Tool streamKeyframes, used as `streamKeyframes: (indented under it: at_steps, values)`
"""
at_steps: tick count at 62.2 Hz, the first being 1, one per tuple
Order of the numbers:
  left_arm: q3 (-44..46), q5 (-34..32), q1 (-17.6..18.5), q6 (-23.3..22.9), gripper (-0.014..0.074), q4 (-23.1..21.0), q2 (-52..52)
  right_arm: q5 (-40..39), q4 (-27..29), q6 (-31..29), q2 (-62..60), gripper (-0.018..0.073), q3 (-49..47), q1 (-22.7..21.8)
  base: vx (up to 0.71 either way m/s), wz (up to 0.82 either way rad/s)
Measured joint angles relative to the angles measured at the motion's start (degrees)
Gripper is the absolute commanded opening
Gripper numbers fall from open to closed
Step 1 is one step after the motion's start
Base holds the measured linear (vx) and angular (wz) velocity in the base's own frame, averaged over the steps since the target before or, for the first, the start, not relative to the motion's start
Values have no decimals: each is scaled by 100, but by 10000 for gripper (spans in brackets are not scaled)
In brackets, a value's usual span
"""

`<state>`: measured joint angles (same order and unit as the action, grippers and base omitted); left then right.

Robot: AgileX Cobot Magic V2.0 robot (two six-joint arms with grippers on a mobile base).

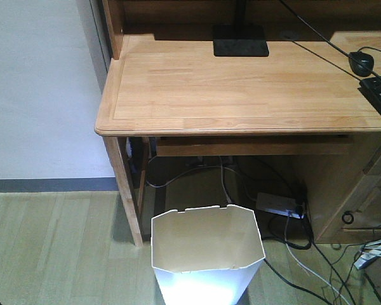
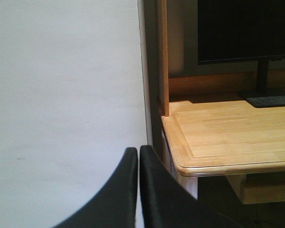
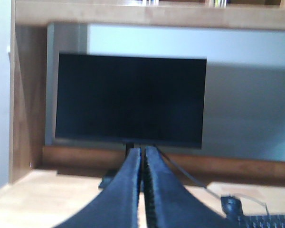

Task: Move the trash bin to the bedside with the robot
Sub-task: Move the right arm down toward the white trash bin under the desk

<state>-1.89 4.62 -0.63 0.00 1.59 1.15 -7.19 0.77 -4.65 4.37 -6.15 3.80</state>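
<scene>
Sitting on floor just in front of surface (image 1: pixel 241 89), beside its corner leg: trash bin (image 1: pixel 206 254). Left end effector (image 2: pixel 138 153) and right end effector (image 3: pixel 143 153) both pinched closed, empty. Open one wide, clamp bin wall squarely, keep upright. Bed unseen.

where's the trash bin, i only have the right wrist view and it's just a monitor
observer: The front view has it. The trash bin stands upright on the floor, just in front of the desk, by its left leg.
operator: is the left gripper on it
observer: No, the left gripper is shut and empty, up well above the desk's left corner.
operator: anything near the bin
observer: Black cables lie on the floor just to its right.
</scene>
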Motion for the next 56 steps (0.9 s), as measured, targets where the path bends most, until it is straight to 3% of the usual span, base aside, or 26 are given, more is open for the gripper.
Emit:
streamKeyframes:
  at_steps: [20, 43, 56]
  values:
    - [0, 0, 0, 0, -6, 0, 0, 1731, 23, 0, 1864, -8, -1597, 0, 0, 0]
    - [0, 0, 0, 0, -6, 0, 0, 2638, 138, 23, 2491, 4, -1685, 0, 0, 0]
    - [0, 0, 0, 0, -6, 0, 0, 2818, 132, 23, 2603, 113, -1685, 0, 0, 0]
